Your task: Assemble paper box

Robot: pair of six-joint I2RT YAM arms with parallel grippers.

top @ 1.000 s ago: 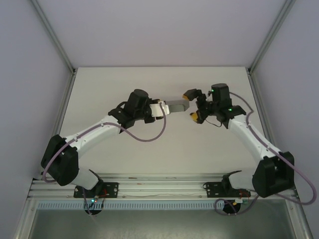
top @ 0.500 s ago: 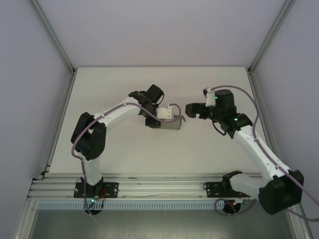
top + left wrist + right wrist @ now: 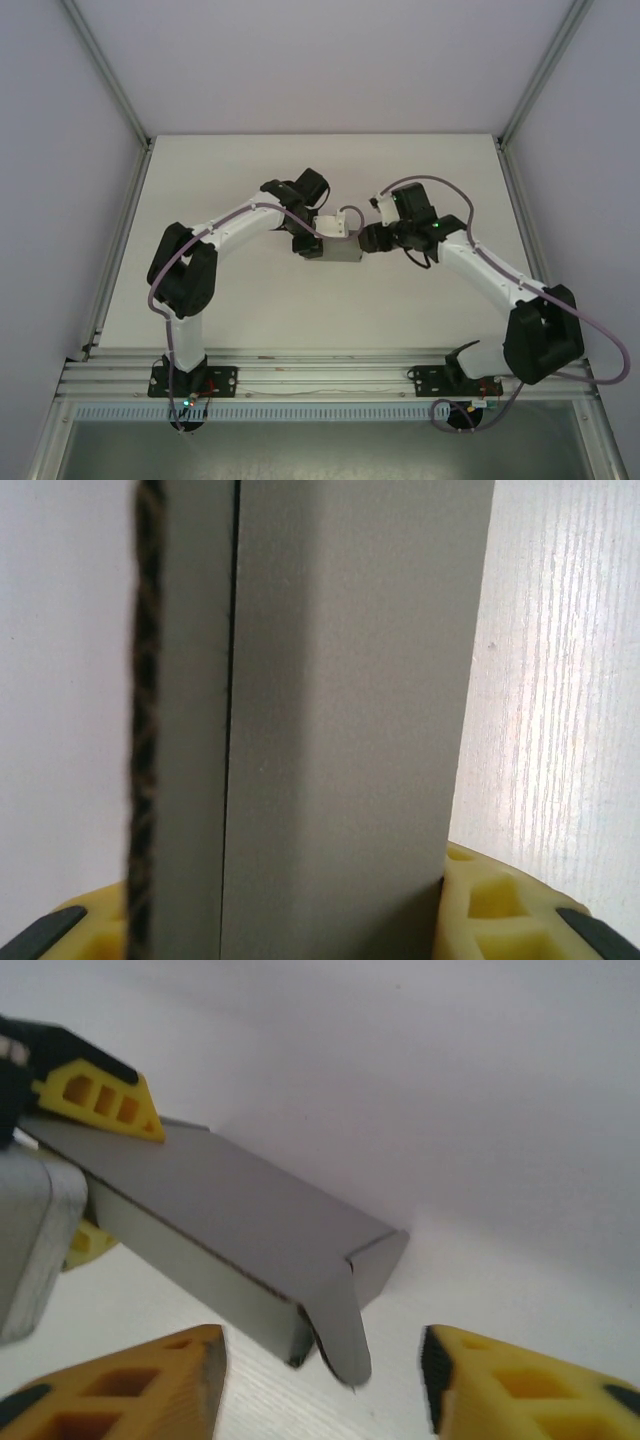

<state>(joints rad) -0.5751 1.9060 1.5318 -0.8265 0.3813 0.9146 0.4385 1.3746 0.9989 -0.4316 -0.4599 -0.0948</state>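
The paper box (image 3: 341, 251) is a grey card sleeve lying lengthwise just above the table's middle. My left gripper (image 3: 318, 240) is shut on its left end; in the left wrist view the box (image 3: 340, 710) runs up between the yellow fingertips (image 3: 490, 910). My right gripper (image 3: 368, 240) hovers at the box's right end, open. In the right wrist view the box (image 3: 220, 1215) has a rounded end flap (image 3: 340, 1335) hanging loose, bent down. That flap sits between my right gripper's (image 3: 322, 1385) fingers, touching neither.
The white table (image 3: 250, 310) is ringed by white walls and aluminium posts (image 3: 105, 80). The arm bases sit on the rail (image 3: 320, 375) at the near edge. Purple cables loop off both arms.
The left arm swung the box lower, then held still. The right gripper came in leftward to the box's right end, and its jaws narrowed around the flap.
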